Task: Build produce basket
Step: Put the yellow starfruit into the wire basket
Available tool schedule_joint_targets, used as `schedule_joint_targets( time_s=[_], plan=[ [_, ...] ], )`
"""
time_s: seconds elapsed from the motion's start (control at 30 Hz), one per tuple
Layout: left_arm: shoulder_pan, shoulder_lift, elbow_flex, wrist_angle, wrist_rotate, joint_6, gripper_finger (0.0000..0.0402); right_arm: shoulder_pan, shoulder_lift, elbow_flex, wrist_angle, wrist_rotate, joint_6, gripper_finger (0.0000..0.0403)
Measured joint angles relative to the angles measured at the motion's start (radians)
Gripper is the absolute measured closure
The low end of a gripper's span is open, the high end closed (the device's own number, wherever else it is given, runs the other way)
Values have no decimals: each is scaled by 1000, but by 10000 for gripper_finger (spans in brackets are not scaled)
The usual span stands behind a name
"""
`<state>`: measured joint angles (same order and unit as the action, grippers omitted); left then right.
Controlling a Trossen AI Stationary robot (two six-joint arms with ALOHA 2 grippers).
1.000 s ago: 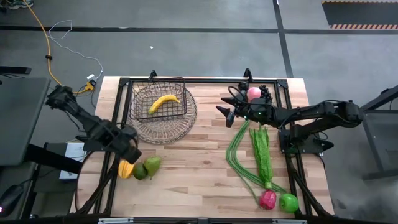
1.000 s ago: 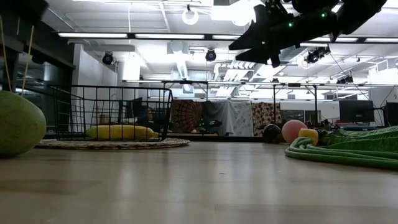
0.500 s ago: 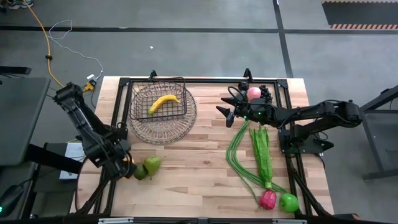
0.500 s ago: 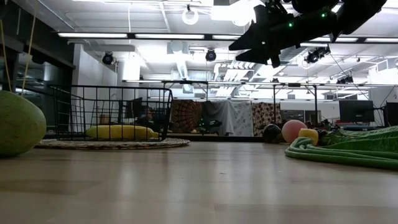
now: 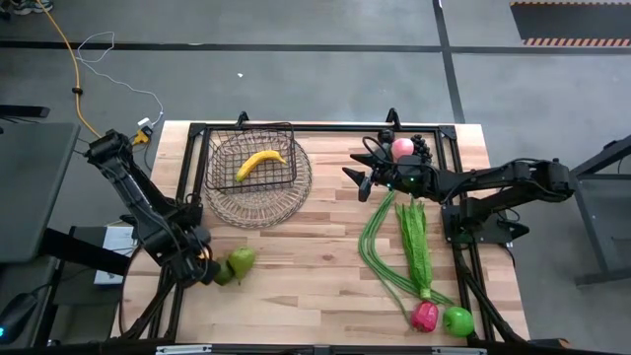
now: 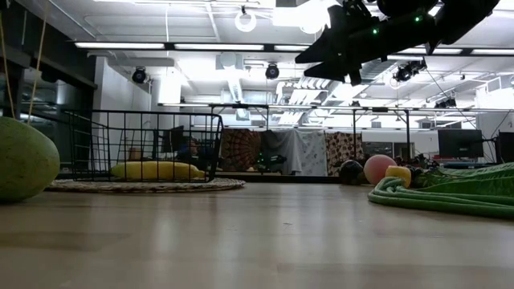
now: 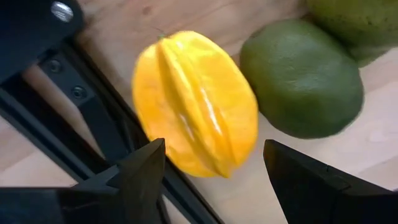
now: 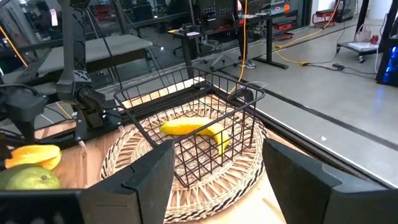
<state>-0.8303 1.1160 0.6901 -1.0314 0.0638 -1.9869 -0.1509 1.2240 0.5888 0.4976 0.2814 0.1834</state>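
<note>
At the left edge of the wooden worktop (image 5: 315,247), well to the near-left of the basket (image 5: 251,158), the left tool (image 5: 200,272) hangs low over a ribbed yellow-orange fruit (image 7: 196,102); its two dark fingers (image 7: 146,171) stand apart on either side of that fruit without closing on it. Just beside the fruit, touching or nearly so, lie a dark green avocado and a green pear, the avocado closest to it. Farther along sits the basket, a dark wire frame resting on a round woven mat (image 5: 286,192), with a yellow banana (image 5: 258,162) lying inside it; the low view shows the banana (image 6: 157,170) flat on the basket's floor. To the right of the basket, above bare wood, the right tool (image 5: 357,181) hovers with its fingers (image 8: 155,180) spread and nothing between them, pointing toward the basket. Behind it, at the far right of the basket, a pink peach (image 5: 402,148) lies beside dark grapes (image 5: 422,148). From there, on the side of the right tool away from the basket, long green beans (image 5: 375,247) curve toward the near edge beside leafy greens (image 5: 414,242). At the end of these, farthest from the basket, a red pepper (image 5: 425,316) touches a green apple (image 5: 457,320).
</note>
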Motion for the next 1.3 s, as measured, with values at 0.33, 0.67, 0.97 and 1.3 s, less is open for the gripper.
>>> schedule_joint_targets(
  time_s=[0.33,0.67,0.97,1.3],
  plan=[
    [0,0,-4,-36,-49,-12,200,0,0,0,-7,0,10,169],
    [0,0,-4,-57,-77,-18,291,0,0,0,-7,26,7,169],
    [-5,12,-5,-47,-93,-18,288,0,0,0,-8,38,19,169],
    [-31,61,-5,-36,-33,-10,228,0,0,0,-9,45,15,169]
  ],
)
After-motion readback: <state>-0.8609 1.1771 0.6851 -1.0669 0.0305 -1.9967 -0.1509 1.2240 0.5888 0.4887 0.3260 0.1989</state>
